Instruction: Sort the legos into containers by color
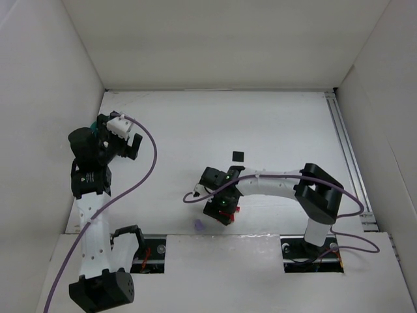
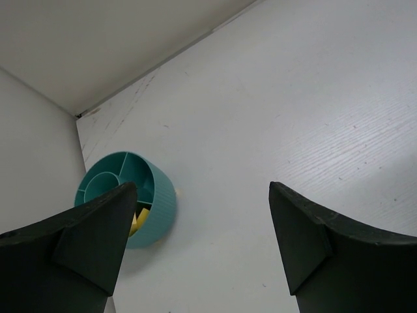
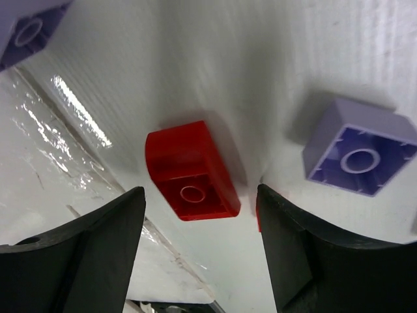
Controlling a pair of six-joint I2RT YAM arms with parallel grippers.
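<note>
My right gripper (image 3: 199,254) is open and low over the table, with a red lego (image 3: 192,173) lying on its side just ahead between the fingers. A lilac lego (image 3: 361,147) lies to its right and another (image 3: 29,29) at the top left. A red sliver (image 3: 258,222) shows at the right finger's edge. In the top view the right gripper (image 1: 223,212) is near the front edge, next to a lilac lego (image 1: 199,225). My left gripper (image 2: 202,248) is open and empty beside the teal bowl (image 2: 156,195), which holds yellow legos (image 2: 138,218).
A flat black square (image 1: 238,156) lies behind the right gripper. White walls enclose the table on three sides. A shiny taped strip (image 3: 71,104) runs along the front edge near the red lego. The bowl stands near the left wall, mostly hidden by the left arm (image 1: 91,176).
</note>
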